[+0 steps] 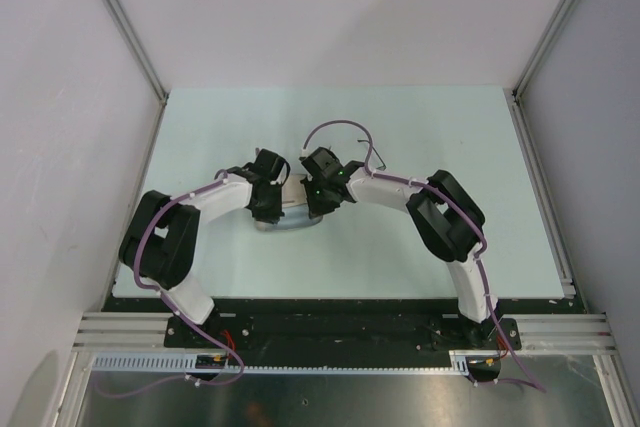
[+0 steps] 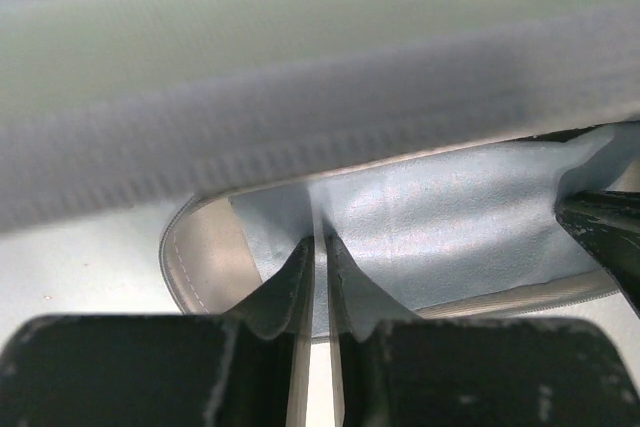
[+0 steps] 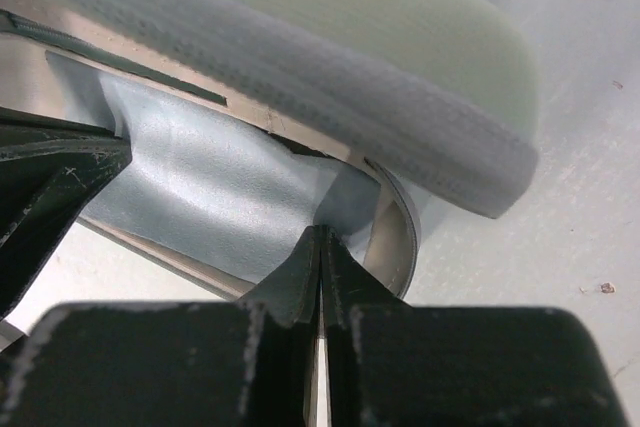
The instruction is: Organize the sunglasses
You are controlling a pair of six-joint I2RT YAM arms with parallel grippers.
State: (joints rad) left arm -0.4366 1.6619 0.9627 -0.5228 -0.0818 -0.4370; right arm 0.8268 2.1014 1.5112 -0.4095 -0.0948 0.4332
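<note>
Both arms reach in over the middle of the desk (image 1: 420, 127) and meet above the oblong beige case (image 1: 292, 219). From above their wrists cover most of it; the beige lid and a light-blue strip of its inside show between them.

Close up, the case stands open. Its lid (image 2: 300, 117) hangs across the top of both wrist views as a blurred band of grey and pale green, too near the lenses to be sharp. The light-blue cloth (image 2: 440, 217) lies spread over the inside of the case and lines it from end to end.

The left tool (image 2: 318, 247) has its fingers drawn narrow, with a fold of the cloth's edge nipped between them at one end of the case. The right tool (image 3: 320, 237) has its fingers pressed tight together at the other end, where the cloth puckers up into the tips.

I can find the sunglasses only from above, their thin dark frame showing on the desk behind the right arm. The cloth hides the floor of the case, the lid cuts off what lies behind it, and the arms block part of the look from above.
</note>
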